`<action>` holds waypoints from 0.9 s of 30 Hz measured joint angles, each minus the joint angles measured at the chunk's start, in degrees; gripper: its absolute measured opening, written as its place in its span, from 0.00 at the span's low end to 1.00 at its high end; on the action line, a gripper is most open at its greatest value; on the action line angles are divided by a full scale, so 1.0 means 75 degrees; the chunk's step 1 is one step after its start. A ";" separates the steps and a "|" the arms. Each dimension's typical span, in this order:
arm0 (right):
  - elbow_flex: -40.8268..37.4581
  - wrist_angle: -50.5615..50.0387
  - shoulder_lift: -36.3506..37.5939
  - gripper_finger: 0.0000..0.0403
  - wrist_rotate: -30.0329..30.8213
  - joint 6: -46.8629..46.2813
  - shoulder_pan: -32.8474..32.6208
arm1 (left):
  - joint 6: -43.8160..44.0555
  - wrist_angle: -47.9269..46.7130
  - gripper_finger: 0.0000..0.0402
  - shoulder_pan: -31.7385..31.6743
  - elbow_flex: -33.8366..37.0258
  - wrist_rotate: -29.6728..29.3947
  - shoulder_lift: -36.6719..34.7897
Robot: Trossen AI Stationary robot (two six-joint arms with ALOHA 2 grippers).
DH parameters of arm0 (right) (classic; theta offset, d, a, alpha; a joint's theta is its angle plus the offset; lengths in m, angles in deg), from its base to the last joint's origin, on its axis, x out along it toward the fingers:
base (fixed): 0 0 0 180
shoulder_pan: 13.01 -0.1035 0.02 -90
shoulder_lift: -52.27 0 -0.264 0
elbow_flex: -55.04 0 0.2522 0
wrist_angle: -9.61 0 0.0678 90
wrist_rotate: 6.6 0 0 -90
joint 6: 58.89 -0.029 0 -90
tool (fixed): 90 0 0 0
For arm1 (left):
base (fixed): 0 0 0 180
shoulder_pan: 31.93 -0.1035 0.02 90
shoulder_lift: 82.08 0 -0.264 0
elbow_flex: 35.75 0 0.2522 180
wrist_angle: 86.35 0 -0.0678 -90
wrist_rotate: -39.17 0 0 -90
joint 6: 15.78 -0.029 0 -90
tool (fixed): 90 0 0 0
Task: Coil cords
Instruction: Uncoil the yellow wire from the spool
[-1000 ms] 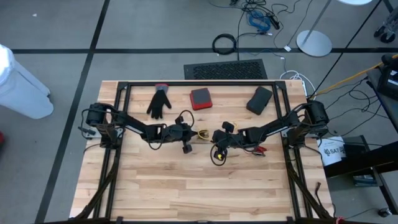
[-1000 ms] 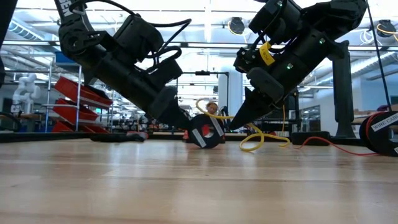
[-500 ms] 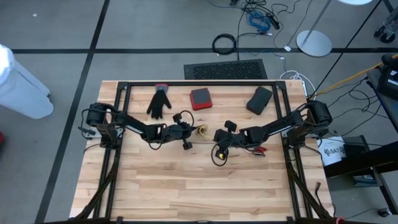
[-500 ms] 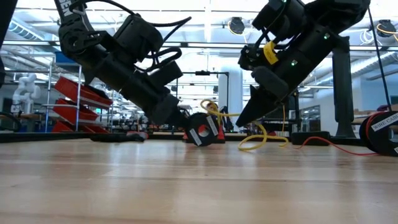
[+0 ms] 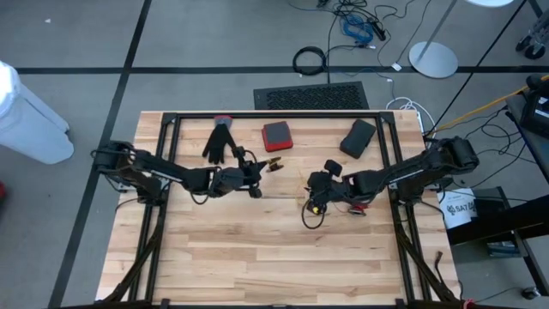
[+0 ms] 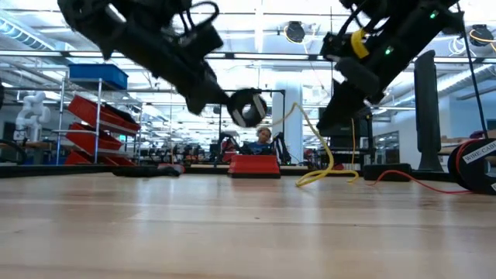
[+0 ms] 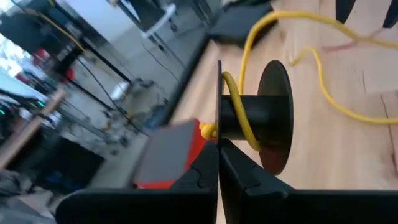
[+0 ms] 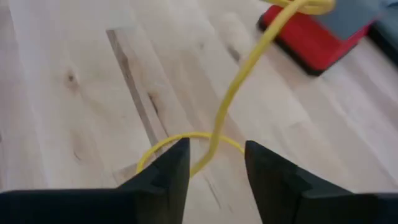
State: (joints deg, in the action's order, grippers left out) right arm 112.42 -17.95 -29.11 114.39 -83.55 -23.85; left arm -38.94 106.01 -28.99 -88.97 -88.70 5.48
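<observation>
A long yellow cord is partly wound on a small black spool, which my left gripper holds shut, above the table's middle. From the spool the cord runs down to loose loops on the wood. My right gripper stands open above that cord, right of the spool; the cord passes between its fingers, and no touch shows. A black spool of red wire stands on the table under the right arm. My left gripper pinches the spool's thin near flange at its rim between the two fingers. The fingers come slightly slanted down from the table's left. The spool is lifted clear of the table with its axis about level, and the yellow cord hangs slack from its hub.
At the far edge lie a black glove, a red and grey box and a dark grey box. A black frame rims the table. Bare wood spreads across the near half.
My left gripper has risen and rolled, lifting the spool off the table; the cord now hangs from it. My right gripper has opened, let go of the yellow cord, risen and drawn back toward the table's right edge.
</observation>
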 joint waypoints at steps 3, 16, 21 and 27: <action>0.0000 -0.0080 0.0308 0.38 0.0683 0.0017 -0.0232 | -0.0331 -0.0022 0.00 0.0100 -0.0121 -0.0028 -0.0333; 0.0003 0.1073 0.0669 0.34 0.3495 0.1607 -0.0999 | -0.0819 -0.1303 0.00 0.0673 -0.1391 -0.0020 -0.0672; 0.0003 0.1748 0.0669 0.34 0.3832 0.2269 -0.1078 | -0.0971 -0.1358 0.00 0.0822 -0.1630 -0.0023 -0.0672; 0.0003 0.2508 0.0669 0.34 0.4009 0.3040 -0.1078 | -0.1038 -0.1371 0.00 0.0847 -0.1699 -0.0047 -0.0672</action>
State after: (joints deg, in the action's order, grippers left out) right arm 112.44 0.86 -24.09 144.46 -60.75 -31.93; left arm -46.72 95.73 -22.63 -101.71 -89.05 0.44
